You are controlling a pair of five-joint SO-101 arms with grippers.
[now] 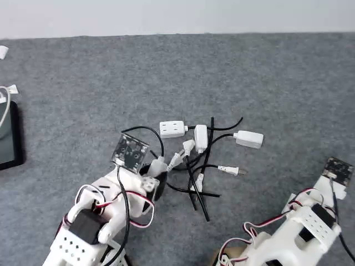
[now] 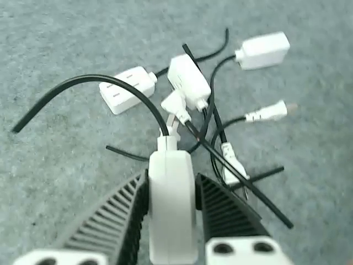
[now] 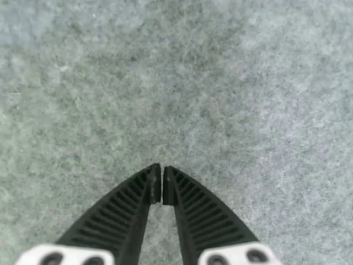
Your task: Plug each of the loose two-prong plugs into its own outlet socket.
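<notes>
My left gripper point(image 2: 171, 179) is clamped on a white socket point(image 2: 171, 221) with a black cord point(image 2: 83, 83). In the high view, another socket point(image 1: 172, 128) lies at its 1 o'clock and a loose plug point(image 1: 228, 170) at 3. My right gripper point(image 3: 161, 185) is closed, holding nothing, over carpet point(image 3: 220, 83).

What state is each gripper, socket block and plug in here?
Left gripper: shut on white socket block.
Right gripper: shut, empty, over the grey mat.
Slotted socket block: lying loose, visible slots empty.
Far socket block: lying loose on the mat.
Middle socket block: angled plug against it; joined or not, cannot tell.
Bare-prong plug: unplugged.
Near plug: unplugged, among black cords.
</notes>
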